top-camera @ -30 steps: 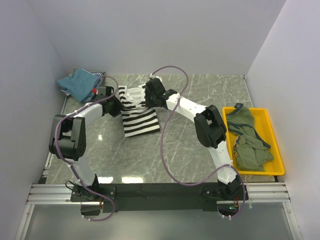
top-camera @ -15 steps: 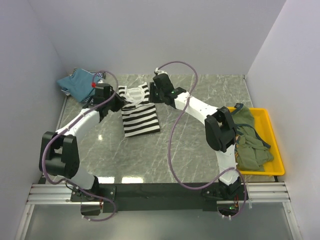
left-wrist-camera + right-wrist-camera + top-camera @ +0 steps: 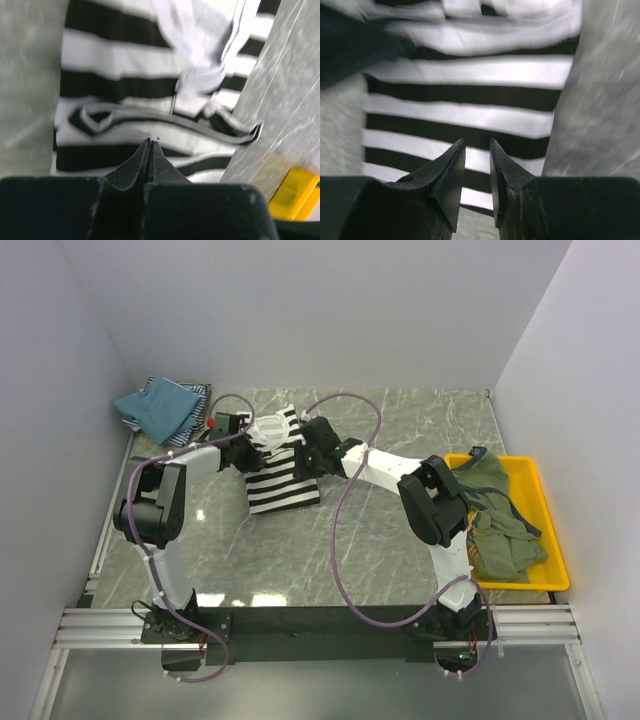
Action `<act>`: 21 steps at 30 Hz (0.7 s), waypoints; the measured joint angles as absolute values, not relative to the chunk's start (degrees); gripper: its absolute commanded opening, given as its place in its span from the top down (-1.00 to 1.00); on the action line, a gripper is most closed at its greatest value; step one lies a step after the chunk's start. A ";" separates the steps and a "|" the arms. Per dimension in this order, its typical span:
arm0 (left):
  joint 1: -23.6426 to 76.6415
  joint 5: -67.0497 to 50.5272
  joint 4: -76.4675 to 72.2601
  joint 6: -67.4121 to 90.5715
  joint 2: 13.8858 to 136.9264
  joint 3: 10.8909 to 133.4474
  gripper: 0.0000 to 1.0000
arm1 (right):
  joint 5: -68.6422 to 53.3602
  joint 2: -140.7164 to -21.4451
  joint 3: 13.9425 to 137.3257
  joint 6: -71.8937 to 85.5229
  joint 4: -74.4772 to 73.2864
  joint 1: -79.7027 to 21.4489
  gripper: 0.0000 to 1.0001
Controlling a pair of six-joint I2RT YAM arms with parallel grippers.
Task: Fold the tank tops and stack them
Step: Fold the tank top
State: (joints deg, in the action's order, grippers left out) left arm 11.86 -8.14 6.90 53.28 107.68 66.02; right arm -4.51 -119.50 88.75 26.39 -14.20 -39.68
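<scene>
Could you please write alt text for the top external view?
The left gripper and right gripper reach over a black-and-white striped tank top. A teal top lies far left; olive cloth sits in a yellow tray, right.

Place: robot test cell in a lab.
Walls: plain pale wall panels [image 3: 300, 310] enclose the table from 9 through 12 to 3 o'clock.
Surface: grey marble-patterned tabletop [image 3: 400, 430].
Mount: silver aluminium rail [image 3: 110, 625] and black base plate [image 3: 320, 625] at 6 o'clock, bearing the white-and-black left arm [image 3: 150, 515] and right arm [image 3: 432, 505].
Cabling: loose purple cables [image 3: 335, 550].
</scene>
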 measured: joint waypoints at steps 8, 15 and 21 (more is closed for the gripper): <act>8.34 -7.92 7.22 53.19 113.30 73.28 0.96 | -5.45 -119.35 81.87 29.17 -13.23 -40.64 0.34; 5.65 -8.73 7.29 53.19 116.44 74.11 0.72 | -5.74 -118.04 79.02 30.92 -10.44 -40.62 0.34; 4.82 -9.08 8.21 51.66 114.54 74.13 0.24 | -6.81 -115.37 73.63 34.37 -6.50 -40.69 0.34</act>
